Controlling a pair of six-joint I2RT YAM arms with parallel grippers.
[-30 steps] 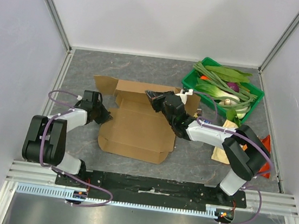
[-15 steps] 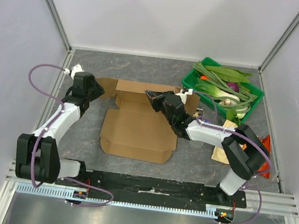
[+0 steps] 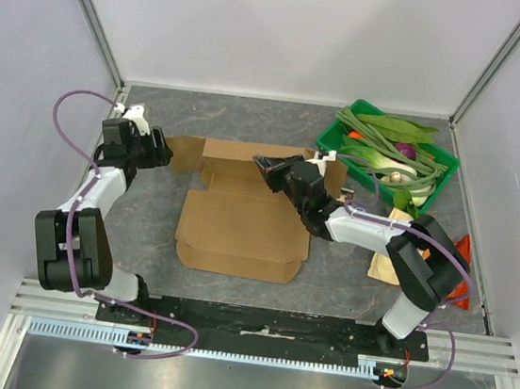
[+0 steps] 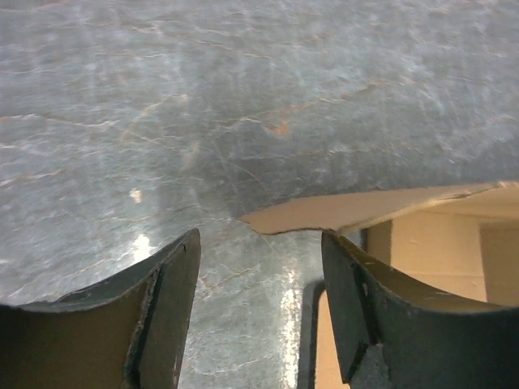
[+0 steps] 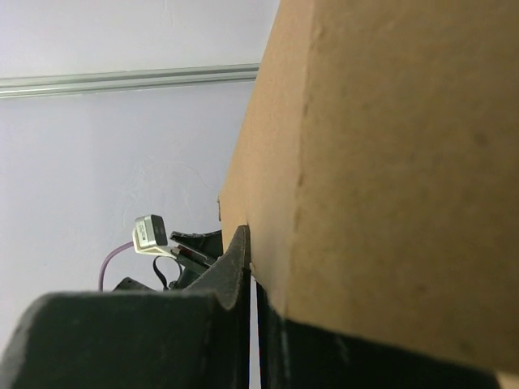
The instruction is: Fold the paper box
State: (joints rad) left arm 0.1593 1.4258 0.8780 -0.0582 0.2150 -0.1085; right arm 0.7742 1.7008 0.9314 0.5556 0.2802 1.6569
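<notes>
The paper box [image 3: 242, 226] lies mostly flat in the middle of the table as a brown cardboard blank, with its back panel raised. My left gripper [image 3: 161, 149] is open at the box's far-left flap [image 3: 183, 152]. In the left wrist view the flap's tip [image 4: 324, 215] lies just past my left gripper [image 4: 259, 251], with nothing between its fingers [image 4: 174, 284]. My right gripper [image 3: 265, 168] is shut and grips the edge of the raised back panel. In the right wrist view that cardboard [image 5: 389, 162] fills the right side, alongside the right gripper [image 5: 253, 259].
A green crate [image 3: 323, 148] of leafy vegetables stands at the back right. A tan snack bag [image 3: 386, 262] with an orange part [image 3: 463, 250] lies beside the right arm. White walls close in the table on three sides.
My left arm swung from the box's left edge up to its far-left flap, and its jaws opened. The right gripper kept its grip on the back panel.
</notes>
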